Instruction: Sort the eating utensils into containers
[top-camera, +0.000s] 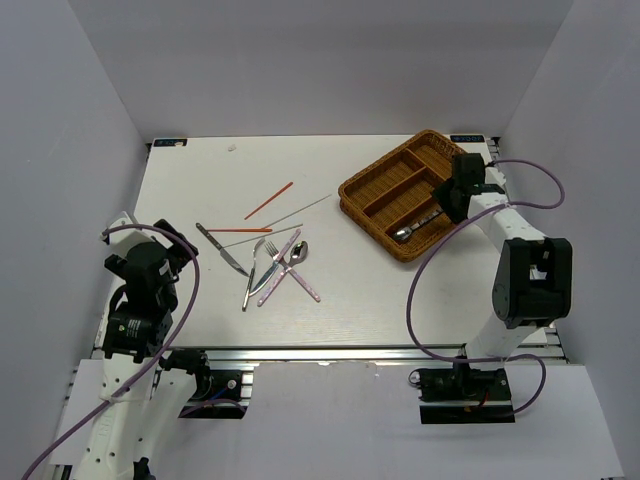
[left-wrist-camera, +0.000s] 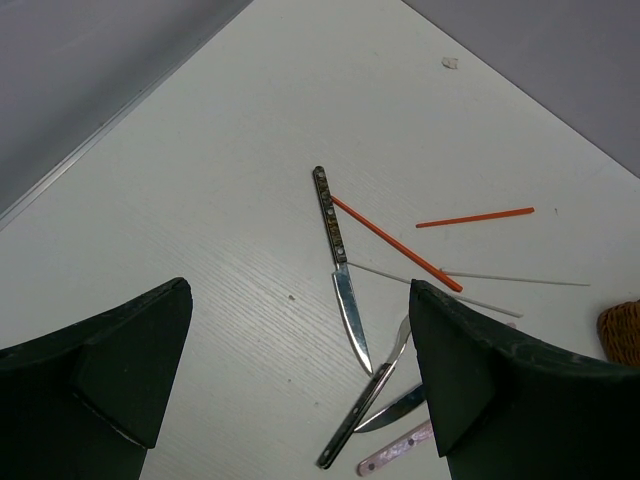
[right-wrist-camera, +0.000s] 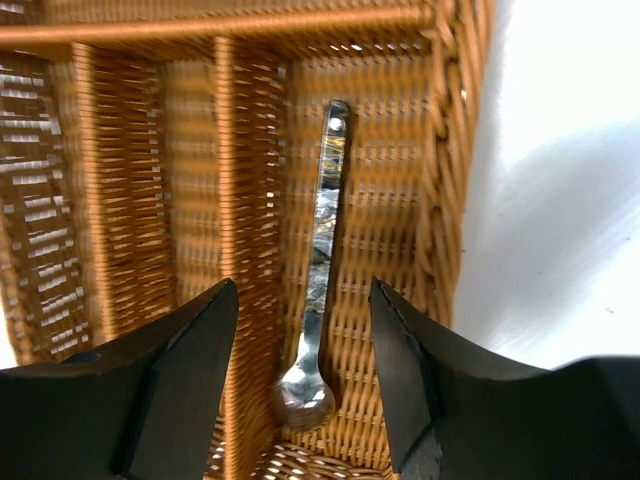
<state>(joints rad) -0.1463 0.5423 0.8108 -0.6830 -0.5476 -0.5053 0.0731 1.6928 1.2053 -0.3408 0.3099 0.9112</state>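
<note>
The brown wicker tray (top-camera: 388, 186) stands at the back right of the table. A silver-handled spoon (top-camera: 418, 227) lies in its nearest long compartment, also seen in the right wrist view (right-wrist-camera: 322, 230). My right gripper (top-camera: 452, 200) hangs open and empty just above that spoon (right-wrist-camera: 302, 290). The other utensils (top-camera: 272, 265) lie in a loose heap at centre left, among them a knife (left-wrist-camera: 340, 260), two red chopsticks (left-wrist-camera: 395, 243) (left-wrist-camera: 475, 216), pale chopsticks (left-wrist-camera: 515, 279) and a pink handle (left-wrist-camera: 395, 455). My left gripper (top-camera: 172, 245) is open and empty left of the heap (left-wrist-camera: 298, 292).
Grey walls close in the table on three sides. A corner of the tray (left-wrist-camera: 620, 335) shows at the right edge of the left wrist view. The tray's other compartments (top-camera: 395, 170) hold nothing that I can see.
</note>
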